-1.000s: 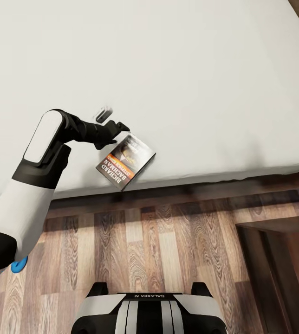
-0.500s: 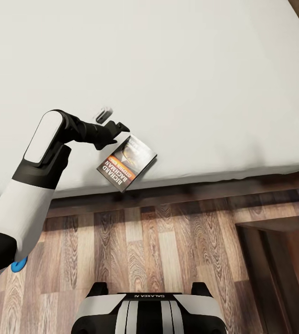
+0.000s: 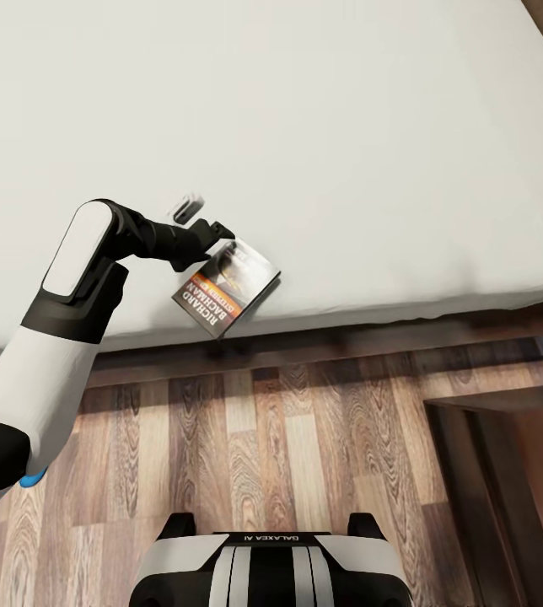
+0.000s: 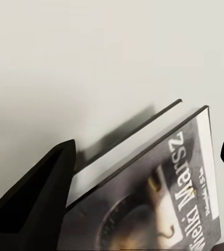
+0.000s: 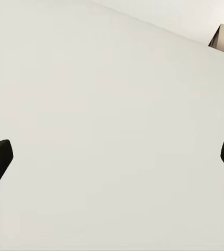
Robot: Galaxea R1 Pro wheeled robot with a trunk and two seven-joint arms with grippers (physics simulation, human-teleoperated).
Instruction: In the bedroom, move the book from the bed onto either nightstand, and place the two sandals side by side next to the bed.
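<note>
Reaching for the book (image 3: 226, 289), the left claw (image 3: 212, 231) hangs wide open, holding nothing, at its 11 o'clock corner. Book lies near the bed (image 3: 347, 126) edge; slide one finger under, pinch gently.

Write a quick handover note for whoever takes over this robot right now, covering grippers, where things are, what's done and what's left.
Left gripper: open, at the book's far end, fingers straddling it, no grip yet.
Right gripper: open, holding nothing, over the white mattress.
Book: lying on the bed near its front edge.
Nightstand: on the floor to the robot's right.
Sandals: a bit of blue shows by the left arm.
Done: nothing.
Left: grasp the book, put it on the nightstand, pair the sandals beside the bed.
</note>
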